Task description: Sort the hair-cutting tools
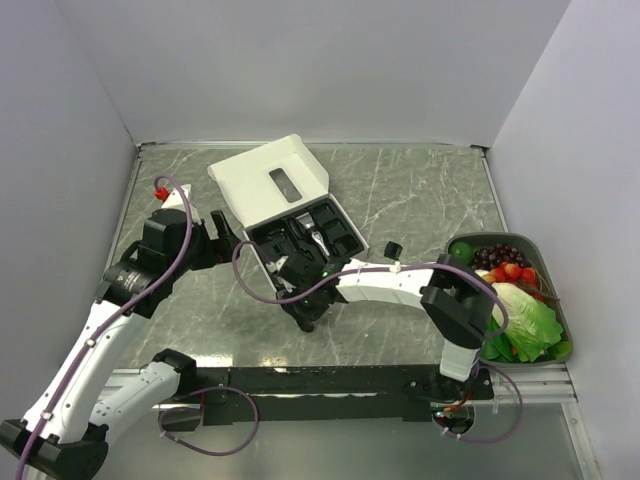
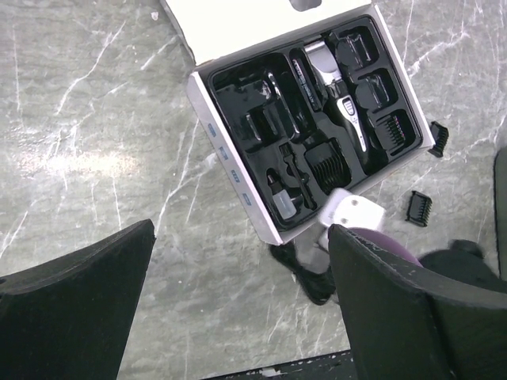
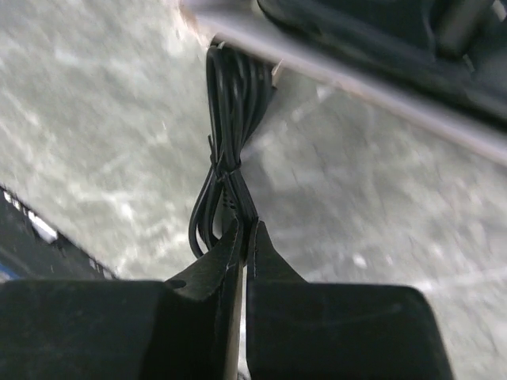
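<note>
**Sorting well along: 2 pieces and a cord still out**

The clipper lies in the box's black tray. 2 loose attachments remain on the table beside it. The right pincer is clamped on a bundled cord outside the box. The left pincer gapes wide, empty.

A grey-green marble-patterned tabletop fills the middle, boxed in by plain pale walls: a back wall at 12 o'clock, a left wall at 9 o'clock and a right wall at 3 o'clock. A black rail runs along the table's edge at 6 o'clock. The light is soft and even, with a pale sheen on the stone.
</note>
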`<action>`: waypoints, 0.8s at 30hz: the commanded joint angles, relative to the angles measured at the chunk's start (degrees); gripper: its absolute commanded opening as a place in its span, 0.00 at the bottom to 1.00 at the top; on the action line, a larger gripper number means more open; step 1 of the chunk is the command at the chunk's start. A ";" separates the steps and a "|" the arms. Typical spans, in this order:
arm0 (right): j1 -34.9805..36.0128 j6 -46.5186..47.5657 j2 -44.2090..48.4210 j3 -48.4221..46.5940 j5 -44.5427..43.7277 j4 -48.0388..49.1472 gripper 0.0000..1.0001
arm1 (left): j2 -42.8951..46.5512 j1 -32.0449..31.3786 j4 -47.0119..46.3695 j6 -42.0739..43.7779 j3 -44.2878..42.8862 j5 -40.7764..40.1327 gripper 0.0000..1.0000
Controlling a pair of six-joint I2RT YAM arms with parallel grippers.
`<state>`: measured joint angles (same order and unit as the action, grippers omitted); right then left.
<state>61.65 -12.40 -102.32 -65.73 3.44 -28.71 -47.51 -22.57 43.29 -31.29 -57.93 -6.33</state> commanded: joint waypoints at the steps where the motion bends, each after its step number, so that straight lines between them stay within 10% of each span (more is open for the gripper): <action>1: 0.58 2.03 9.76 -2.81 -0.63 -6.00 0.00 | 0.05 -0.02 -0.05 -0.62 -3.68 -1.58 0.97; 10: 0.49 2.56 18.30 -14.06 -1.84 -17.08 0.00 | 0.05 -0.11 -0.92 -1.67 -3.06 -2.55 0.97; 24: -6.44 -22.20 -6.12 -43.92 -16.70 -21.20 0.00 | 2.68 -0.02 1.62 -6.59 -3.59 -8.00 0.97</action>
<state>58.22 -23.64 -103.98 -101.69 -7.99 -46.17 -46.41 -22.57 44.16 -34.98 -59.51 -11.09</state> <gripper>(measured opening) 0.022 0.967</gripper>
